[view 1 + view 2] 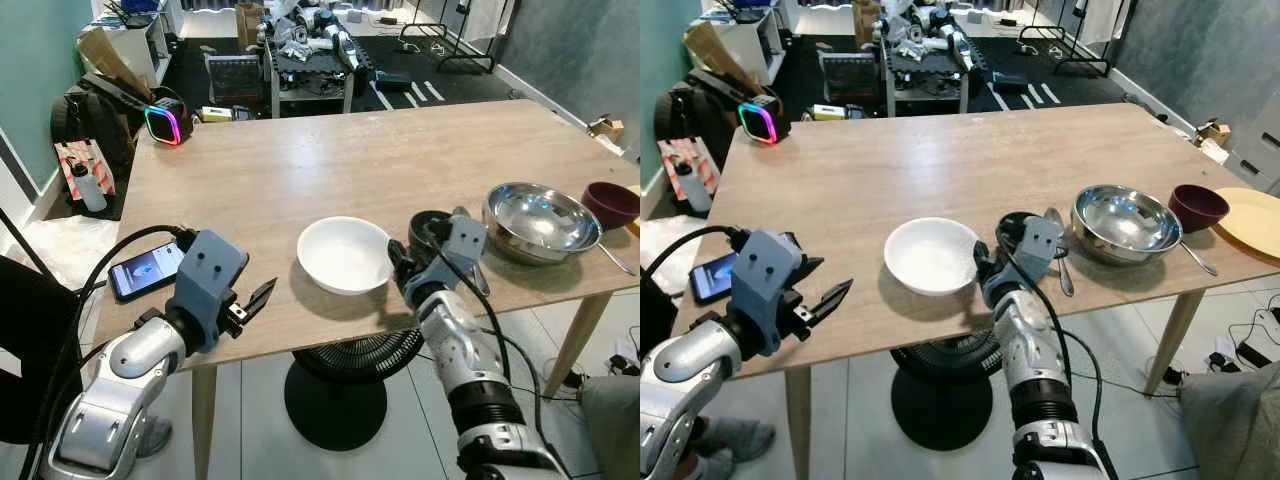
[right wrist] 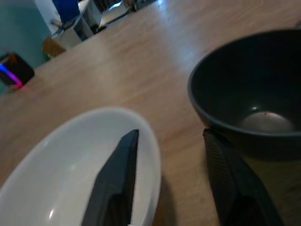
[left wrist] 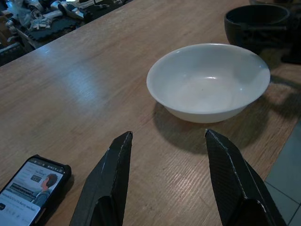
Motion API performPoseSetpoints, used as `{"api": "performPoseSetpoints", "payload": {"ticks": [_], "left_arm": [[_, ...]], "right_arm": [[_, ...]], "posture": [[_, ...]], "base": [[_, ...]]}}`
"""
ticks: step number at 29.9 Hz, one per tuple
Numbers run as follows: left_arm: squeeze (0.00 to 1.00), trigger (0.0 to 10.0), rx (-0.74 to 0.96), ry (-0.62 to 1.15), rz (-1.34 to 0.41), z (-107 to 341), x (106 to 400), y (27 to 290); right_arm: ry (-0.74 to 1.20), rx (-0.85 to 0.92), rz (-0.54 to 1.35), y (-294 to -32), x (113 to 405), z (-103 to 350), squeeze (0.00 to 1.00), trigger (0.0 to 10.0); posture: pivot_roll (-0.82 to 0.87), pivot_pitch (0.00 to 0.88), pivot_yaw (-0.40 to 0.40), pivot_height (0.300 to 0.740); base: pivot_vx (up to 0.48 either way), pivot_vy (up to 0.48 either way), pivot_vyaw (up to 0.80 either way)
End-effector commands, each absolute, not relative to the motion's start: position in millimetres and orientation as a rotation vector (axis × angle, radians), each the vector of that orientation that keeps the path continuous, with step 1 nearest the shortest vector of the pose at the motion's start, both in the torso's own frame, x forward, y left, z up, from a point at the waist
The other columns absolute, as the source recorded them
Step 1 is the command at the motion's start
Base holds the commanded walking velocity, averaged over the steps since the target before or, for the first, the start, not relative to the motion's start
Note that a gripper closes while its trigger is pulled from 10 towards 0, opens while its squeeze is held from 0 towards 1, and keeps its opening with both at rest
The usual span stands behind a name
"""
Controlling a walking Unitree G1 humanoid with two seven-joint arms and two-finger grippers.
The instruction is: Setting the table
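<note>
Right pincer (image 2: 167,155) straddles white bowl (image 1: 344,254) rim, parted; left pincer (image 3: 167,141) wide.

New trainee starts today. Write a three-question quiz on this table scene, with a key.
1. True or false: the white bowl is stacked inside the steel bowl.
2. Which lies nearest the left gripper? A phone B maroon bowl C spoon
3. Fill in: the right gripper has one finger over the white bowl's rim, the other beside the ___ bowl.

Key: 1 false; 2 A; 3 black.
</note>
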State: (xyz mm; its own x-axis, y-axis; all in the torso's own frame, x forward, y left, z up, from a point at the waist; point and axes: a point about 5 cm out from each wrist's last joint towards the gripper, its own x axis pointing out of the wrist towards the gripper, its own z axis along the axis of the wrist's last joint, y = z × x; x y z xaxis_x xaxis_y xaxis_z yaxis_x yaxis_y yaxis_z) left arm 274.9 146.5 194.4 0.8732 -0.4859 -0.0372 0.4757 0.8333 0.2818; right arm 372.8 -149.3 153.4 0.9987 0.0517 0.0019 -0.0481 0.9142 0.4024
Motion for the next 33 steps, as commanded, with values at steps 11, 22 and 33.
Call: {"api": "performPoseSetpoints", "payload": {"ticks": [11, 22, 33], "left_arm": [[0.00, 10.0, 0.293, -0.003, -0.531, 187.3, 271.4, 145.9], [0.00, 10.0, 0.272, -0.024, -0.427, 189.4, 282.1, 149.5], [0.00, 10.0, 0.232, -0.053, -0.334, 192.8, 285.7, 152.4]], "right_arm": [[-0.200, 0.390, 0.303, -174.7, 331.8, 206.4, 0.00, 10.0], [-0.295, 0.064, 0.154, -167.1, 320.7, 191.7, 0.00, 10.0], [-0.312, 0.111, 0.064, -169.3, 321.7, 192.6, 0.00, 10.0]], "posture": [[0.08, 0.049, 0.048, 0.740], [0.08, 0.037, 0.045, 0.740], [0.07, 0.024, 0.044, 0.740]], "base": [[0.000, 0.000, 0.00], [0.000, 0.000, 0.00], [0.000, 0.000, 0.00]]}}
